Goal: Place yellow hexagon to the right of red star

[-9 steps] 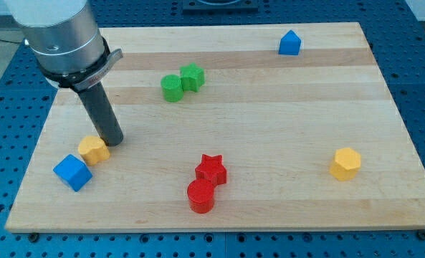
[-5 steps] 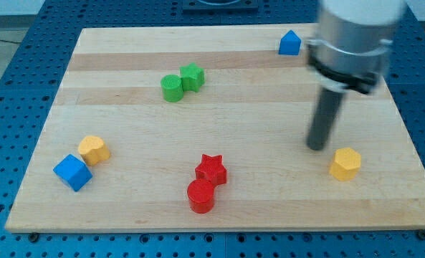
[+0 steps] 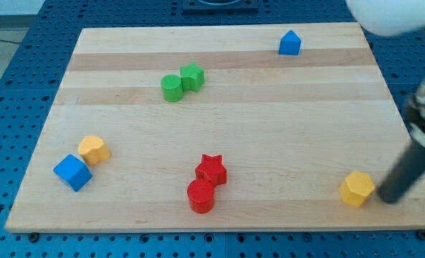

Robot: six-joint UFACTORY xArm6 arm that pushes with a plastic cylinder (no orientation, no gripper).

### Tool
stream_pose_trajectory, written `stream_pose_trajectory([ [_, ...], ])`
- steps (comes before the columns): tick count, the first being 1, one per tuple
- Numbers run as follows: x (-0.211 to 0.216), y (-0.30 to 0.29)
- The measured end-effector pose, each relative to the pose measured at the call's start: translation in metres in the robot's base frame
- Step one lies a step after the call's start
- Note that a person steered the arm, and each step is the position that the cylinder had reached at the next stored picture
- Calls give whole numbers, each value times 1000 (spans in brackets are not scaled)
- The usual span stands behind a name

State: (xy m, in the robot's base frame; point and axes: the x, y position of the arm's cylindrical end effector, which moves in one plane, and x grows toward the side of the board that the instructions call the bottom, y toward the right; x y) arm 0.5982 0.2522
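Note:
The yellow hexagon (image 3: 357, 188) lies near the board's lower right corner. My tip (image 3: 389, 199) rests on the board just to the right of it, close to or touching its right side. The red star (image 3: 211, 170) sits at the lower middle of the board, far to the left of the hexagon. A red cylinder (image 3: 201, 196) touches the star's lower left side.
A yellow block (image 3: 94, 150) and a blue cube (image 3: 72, 172) sit at the lower left. Two green blocks (image 3: 181, 82) touch at the upper middle. A blue block (image 3: 289, 43) is near the top edge. The board's right edge (image 3: 406, 136) is close to my tip.
My tip crossed from the left of the board to the right, passing the yellow hexagon. The hexagon has shifted down and slightly right. The other blocks have not moved.

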Motion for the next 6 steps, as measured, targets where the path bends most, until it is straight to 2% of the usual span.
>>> stream_pose_trajectory([
  [1,15,-12],
  [3,-79,-144],
  [4,-53,-82],
  [5,3,-75],
  [6,1,-130],
])
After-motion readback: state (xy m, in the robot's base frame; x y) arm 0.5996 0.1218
